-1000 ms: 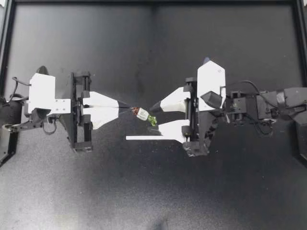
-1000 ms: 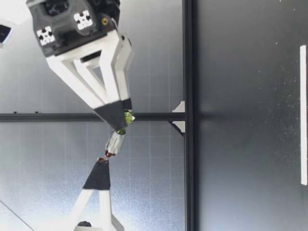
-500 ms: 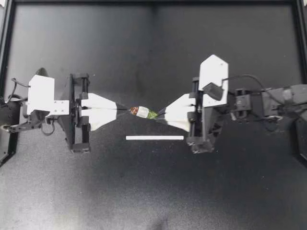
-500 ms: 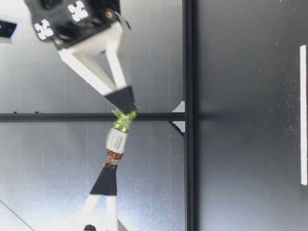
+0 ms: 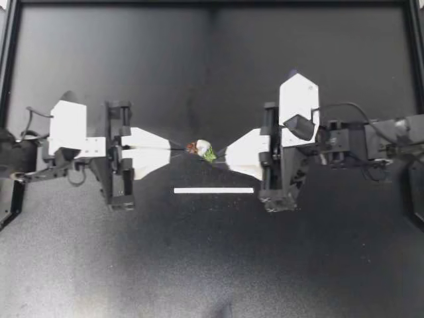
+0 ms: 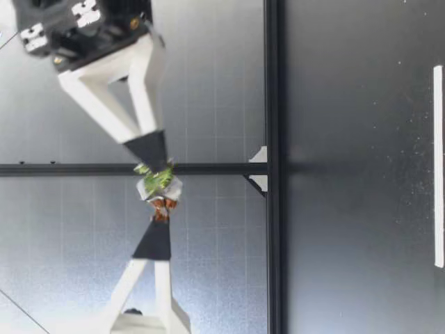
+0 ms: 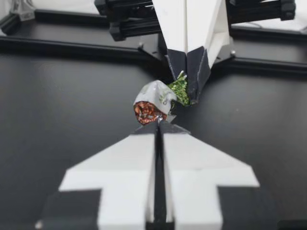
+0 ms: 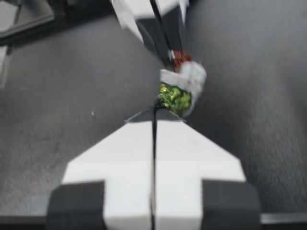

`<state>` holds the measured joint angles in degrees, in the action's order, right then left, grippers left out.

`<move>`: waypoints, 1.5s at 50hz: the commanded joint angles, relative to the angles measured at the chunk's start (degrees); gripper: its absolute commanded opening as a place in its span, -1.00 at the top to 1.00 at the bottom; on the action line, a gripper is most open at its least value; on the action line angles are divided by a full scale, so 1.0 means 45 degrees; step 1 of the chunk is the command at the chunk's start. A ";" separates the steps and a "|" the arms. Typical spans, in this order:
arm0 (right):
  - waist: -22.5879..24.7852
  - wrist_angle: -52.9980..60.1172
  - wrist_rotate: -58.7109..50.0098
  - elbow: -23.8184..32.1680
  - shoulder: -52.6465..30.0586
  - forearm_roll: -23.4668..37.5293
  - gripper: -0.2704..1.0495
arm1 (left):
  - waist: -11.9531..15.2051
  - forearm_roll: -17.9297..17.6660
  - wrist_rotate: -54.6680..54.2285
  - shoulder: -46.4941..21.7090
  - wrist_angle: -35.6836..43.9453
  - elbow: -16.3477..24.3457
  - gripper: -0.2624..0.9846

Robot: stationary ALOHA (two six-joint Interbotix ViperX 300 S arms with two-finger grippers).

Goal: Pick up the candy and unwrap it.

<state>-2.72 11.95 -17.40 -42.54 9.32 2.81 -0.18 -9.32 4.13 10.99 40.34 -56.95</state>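
A small candy (image 5: pixel 201 148) with a white middle, a reddish-brown twist and a green twist hangs above the table between both arms. My left gripper (image 5: pixel 180 151) is shut on the reddish-brown end. My right gripper (image 5: pixel 217 158) is shut on the green end. In the low view the candy (image 6: pixel 159 189) is held well above the table, bunched between the two dark tips. The left wrist view has the candy (image 7: pixel 154 99) just ahead of the closed fingers (image 7: pixel 139 158), with the other gripper opposite. In the right wrist view the green twist (image 8: pixel 174 97) sits at the closed tips.
A thin white strip (image 5: pixel 213 191) lies flat on the black table (image 5: pixel 212 265) just in front of the grippers; it also shows in the low view, the strip (image 6: pixel 438 165) near that camera. A black frame (image 5: pixel 212 4) borders the table.
My right gripper closed on the candy's green end. Both grippers then came closer together, and the candy went from stretched straight to bunched up.
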 commanded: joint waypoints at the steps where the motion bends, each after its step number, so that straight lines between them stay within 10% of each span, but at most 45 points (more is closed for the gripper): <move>1: -0.0078 0.0156 -0.0020 0.0293 0.0176 0.0059 0.91 | 0.0000 0.0039 -0.0059 0.0059 0.0078 0.0273 0.83; 48: -0.0195 0.0371 -0.0215 0.0059 0.0391 -0.0371 0.83 | 0.0000 0.0078 -0.1816 0.0586 0.0137 -0.0078 0.83; 57: -0.0254 0.0371 -0.0156 0.0059 0.0313 -0.0352 0.49 | 0.0000 0.0078 -0.1855 0.0605 0.0137 -0.0078 0.83; 67: -0.0352 0.0488 0.0957 -0.0059 0.0176 0.0195 -0.37 | 0.0000 0.0020 -0.1895 0.0586 0.0078 -0.0176 0.83; 75: -0.0469 0.1152 0.3887 -0.0215 0.0215 0.0547 -0.35 | 0.0000 0.0020 -0.2070 0.0645 -0.0293 -0.0195 0.83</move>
<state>-4.04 15.12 -5.10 -44.03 9.58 5.10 -0.26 -9.23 -4.83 13.18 39.46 -58.54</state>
